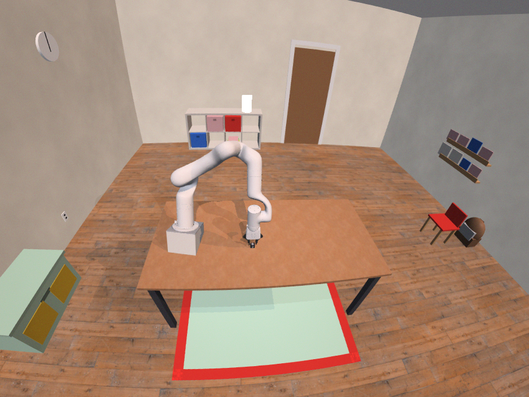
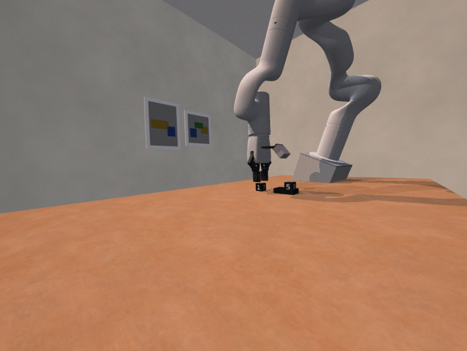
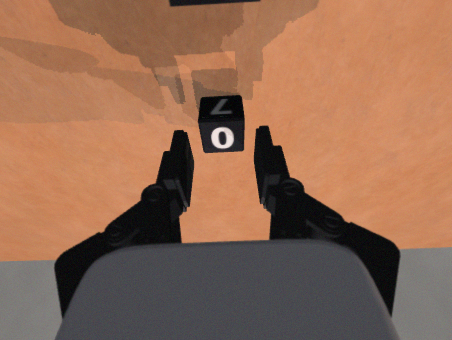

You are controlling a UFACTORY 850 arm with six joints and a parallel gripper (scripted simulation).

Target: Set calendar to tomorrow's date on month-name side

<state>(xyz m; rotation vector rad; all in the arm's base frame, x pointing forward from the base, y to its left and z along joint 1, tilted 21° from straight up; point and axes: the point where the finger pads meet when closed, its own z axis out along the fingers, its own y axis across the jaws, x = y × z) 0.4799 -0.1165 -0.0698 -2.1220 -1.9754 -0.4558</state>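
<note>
A black cube (image 2: 260, 187) (image 3: 222, 136) lies flat on the table beside the tray. In the exterior view it shows a 1 and a narrow 7; in the wrist view its top shows a 0 and its tray-facing side an upside-down 7. My gripper (image 2: 260, 180) (image 3: 222, 144) (image 1: 252, 242) is open and empty above this cube, fingers on either side in the wrist view. The black tray (image 2: 279, 191) (image 3: 215, 2) stands flat on the table. A second black cube (image 2: 289, 186) with a 5 stands in it; its other visible side is hard to read. The tray's month name is not visible.
The wooden table (image 1: 316, 239) (image 2: 226, 264) carries the robot base (image 1: 183, 241) (image 2: 320, 168), which stands beyond the tray in the exterior view. A wrist-mounted camera block (image 2: 281, 151) sticks out from the arm above the tray.
</note>
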